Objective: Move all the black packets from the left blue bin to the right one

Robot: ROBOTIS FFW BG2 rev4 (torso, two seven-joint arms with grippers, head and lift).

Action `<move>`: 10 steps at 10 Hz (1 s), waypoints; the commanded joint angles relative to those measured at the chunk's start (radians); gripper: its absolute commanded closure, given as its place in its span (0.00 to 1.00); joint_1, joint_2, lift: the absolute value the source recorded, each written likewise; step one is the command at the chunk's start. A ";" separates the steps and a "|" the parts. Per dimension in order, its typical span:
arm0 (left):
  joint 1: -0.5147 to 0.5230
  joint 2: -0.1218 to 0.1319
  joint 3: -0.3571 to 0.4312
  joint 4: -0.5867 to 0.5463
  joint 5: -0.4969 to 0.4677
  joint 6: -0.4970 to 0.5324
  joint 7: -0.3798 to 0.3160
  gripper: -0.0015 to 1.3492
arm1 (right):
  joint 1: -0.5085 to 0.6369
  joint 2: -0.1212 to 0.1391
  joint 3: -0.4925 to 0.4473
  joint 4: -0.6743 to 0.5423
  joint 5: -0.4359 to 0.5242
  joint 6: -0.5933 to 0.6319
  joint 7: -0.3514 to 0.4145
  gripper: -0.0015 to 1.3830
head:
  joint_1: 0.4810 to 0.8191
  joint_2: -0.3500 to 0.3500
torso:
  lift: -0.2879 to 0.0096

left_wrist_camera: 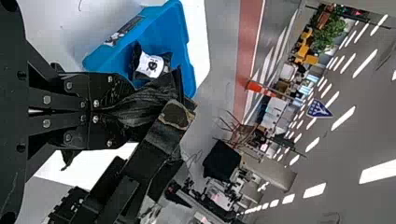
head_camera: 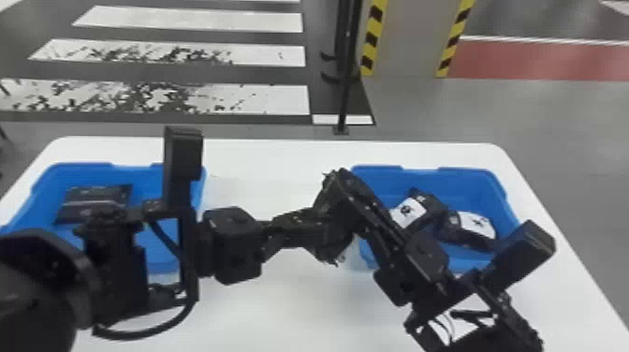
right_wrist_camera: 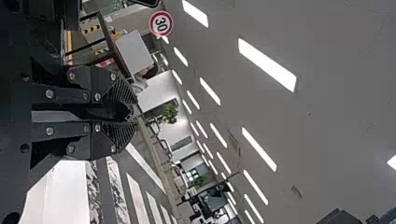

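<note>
My left gripper (head_camera: pixel 306 232) reaches across the table between the bins, shut on a black packet (head_camera: pixel 333 248); in the left wrist view the left gripper (left_wrist_camera: pixel 127 111) pinches the creased packet (left_wrist_camera: pixel 144 105). From the other side my right gripper (head_camera: pixel 356 200) meets this packet; in the right wrist view the right gripper (right_wrist_camera: pixel 125 113) has black material (right_wrist_camera: pixel 109 112) between its nearly closed fingers. The left blue bin (head_camera: pixel 140 173) holds a black packet (head_camera: pixel 96 199), partly hidden by the left arm. Two packets with white labels (head_camera: pixel 419 210) (head_camera: pixel 470 227) lie in the right blue bin (head_camera: pixel 486 180).
Both bins stand on a white table (head_camera: pixel 281 164), with bare tabletop behind and in front of the grippers. The right forearm crosses the near edge of the right bin. A black post (head_camera: pixel 344 93) stands on the floor beyond the table.
</note>
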 commanded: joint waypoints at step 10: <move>0.227 -0.013 0.232 -0.128 0.064 -0.030 0.003 0.11 | -0.287 -0.063 -0.189 0.316 0.035 0.003 -0.017 0.93 | 0.63 0.35 | 0.35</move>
